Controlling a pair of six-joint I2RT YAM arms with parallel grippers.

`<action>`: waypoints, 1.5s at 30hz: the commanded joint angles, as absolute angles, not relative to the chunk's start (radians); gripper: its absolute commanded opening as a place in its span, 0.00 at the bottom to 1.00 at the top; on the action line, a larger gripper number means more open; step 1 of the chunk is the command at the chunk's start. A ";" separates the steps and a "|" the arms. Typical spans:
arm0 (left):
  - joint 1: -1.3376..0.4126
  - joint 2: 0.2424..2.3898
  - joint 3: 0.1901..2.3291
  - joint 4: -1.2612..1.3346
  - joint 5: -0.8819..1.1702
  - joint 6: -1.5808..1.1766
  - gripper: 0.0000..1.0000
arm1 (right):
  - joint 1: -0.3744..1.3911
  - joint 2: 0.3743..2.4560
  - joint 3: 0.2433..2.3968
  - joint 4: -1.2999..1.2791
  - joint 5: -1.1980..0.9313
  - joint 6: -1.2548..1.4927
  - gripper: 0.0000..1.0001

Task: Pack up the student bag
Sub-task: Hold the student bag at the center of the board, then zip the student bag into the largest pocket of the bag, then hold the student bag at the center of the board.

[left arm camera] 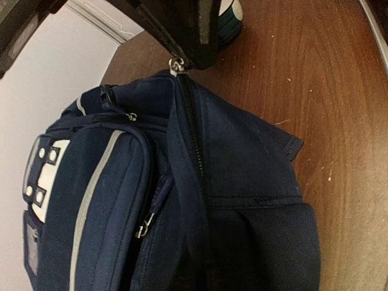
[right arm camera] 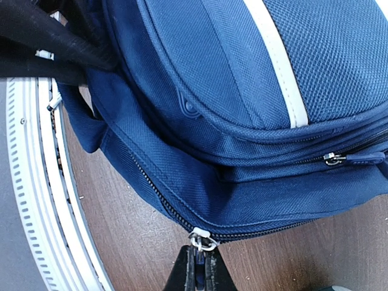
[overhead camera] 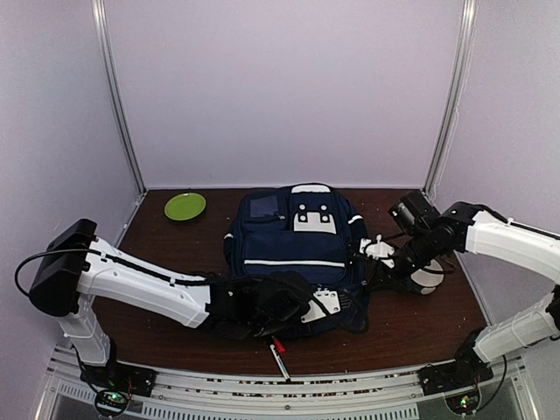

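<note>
Right tool tight on student bag zip pull; left tool cropped, grip unclear.

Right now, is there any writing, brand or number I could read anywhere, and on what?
No text can be read anywhere.
student bag: white patch shows only small slots, no lettering.
zipper pull: plain metal.
marker: too small to tell.
green plate: blank.

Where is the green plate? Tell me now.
In the top view the green plate sits at the far left corner of the table by the back wall, left of the student bag and not touching it.
</note>
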State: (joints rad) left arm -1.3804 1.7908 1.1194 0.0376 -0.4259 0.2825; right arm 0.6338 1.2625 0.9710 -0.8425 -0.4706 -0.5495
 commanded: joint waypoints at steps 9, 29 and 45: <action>-1.384 1.645 0.978 0.096 -0.470 0.252 0.00 | 0.457 1.470 1.071 -0.756 -0.275 -0.547 0.00; -1.384 1.660 0.987 0.102 -0.549 0.196 0.19 | 0.400 1.615 1.236 -0.667 -0.225 -0.458 0.25; -1.382 1.346 0.775 0.085 -0.601 -0.040 0.52 | 0.812 1.352 1.148 -0.691 -0.172 -0.665 0.40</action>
